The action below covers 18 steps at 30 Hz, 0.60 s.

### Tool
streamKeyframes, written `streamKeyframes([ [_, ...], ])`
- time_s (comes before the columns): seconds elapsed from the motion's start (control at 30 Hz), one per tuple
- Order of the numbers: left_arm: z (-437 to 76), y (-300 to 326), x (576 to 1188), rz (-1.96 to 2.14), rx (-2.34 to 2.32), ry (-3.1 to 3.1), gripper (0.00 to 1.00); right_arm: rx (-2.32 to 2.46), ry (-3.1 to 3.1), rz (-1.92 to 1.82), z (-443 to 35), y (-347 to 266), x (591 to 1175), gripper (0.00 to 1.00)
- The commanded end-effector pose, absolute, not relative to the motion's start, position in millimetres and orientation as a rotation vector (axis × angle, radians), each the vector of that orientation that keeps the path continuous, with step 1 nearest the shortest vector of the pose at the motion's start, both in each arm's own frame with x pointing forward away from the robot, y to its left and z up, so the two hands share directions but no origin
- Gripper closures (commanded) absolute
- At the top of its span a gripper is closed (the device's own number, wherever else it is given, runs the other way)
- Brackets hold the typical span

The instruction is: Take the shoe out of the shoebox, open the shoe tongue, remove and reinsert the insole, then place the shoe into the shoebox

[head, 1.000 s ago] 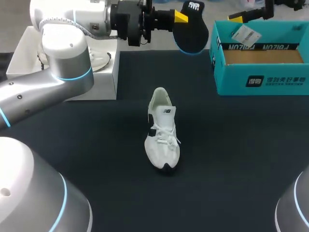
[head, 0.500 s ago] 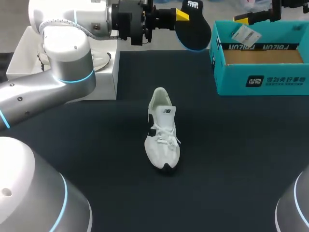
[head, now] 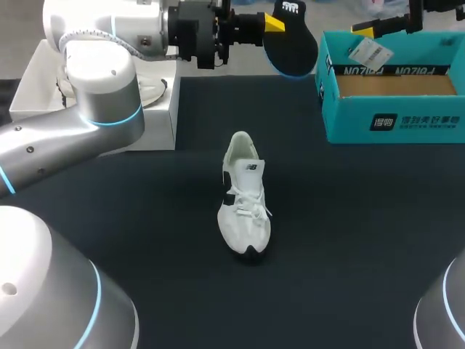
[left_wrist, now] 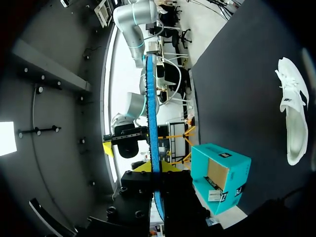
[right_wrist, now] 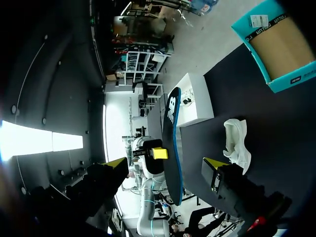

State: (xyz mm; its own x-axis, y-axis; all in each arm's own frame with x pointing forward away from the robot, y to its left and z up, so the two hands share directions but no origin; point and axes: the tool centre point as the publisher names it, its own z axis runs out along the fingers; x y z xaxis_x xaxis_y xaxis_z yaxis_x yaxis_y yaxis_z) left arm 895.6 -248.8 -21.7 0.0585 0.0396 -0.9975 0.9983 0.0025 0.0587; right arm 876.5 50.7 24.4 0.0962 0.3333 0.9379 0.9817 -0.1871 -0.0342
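Left end effector (head: 276,27) is pinched on the insole (head: 292,47) near the middle of one side edge, holding it in the air past the far table (head: 363,240) edge, just beside the shoebox (head: 392,120). In the left wrist view the insole reads edge-on as a thin blue line running straight out from between the yellow tips, so the pinch is across its thickness. That makes sense: a flat grip keeps the foam from twisting. Right end effector (right_wrist: 164,164) is spread wide and empty, up near the shoebox's far left corner and facing the insole. From its own camera the insole sits ahead, framed between the two tips and not touched. My read is that this is staging for a handover or a two-handed regrip before reinsertion. The shoe (head: 245,196) stands alone mid-table, toe toward the robot and heel opening toward the arms, well apart from both end effectors and the shoebox. The shoebox is open and empty apart from a tag at its far rim, ready for the final placement. Judgement: the insole is out and reinsertion hasn't started. Next the insole needs to come down heel- or toe-first into the shoe's opening. Nothing is holding the shoe, so it may slide when pushed.
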Motion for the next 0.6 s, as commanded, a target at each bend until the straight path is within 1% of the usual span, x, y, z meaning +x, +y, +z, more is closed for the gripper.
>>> streamKeyframes([
  [0.03, -21.2, -248.8, 894.4, -1.141, 1.264, 1.199, 1.00, -1.636, -1.318, -1.106, 24.1, 51.1, 875.5, 0.00],
  [0.17, -21.2, -248.8, 894.4, -1.141, 1.264, 1.199, 1.00, -1.582, -1.323, -1.117, 24.8, 39.7, 866.6, 0.00],
  [0.43, -21.2, -248.8, 894.4, -1.141, 1.264, 1.199, 1.00, -1.545, -1.318, -1.207, 21.7, -3.6, 843.5, 0.00],
  [0.6, -21.2, -248.8, 894.4, -1.141, 1.264, 1.199, 1.00, -1.512, -1.407, -1.248, 18.6, -13.2, 833.6, 0.00],
])
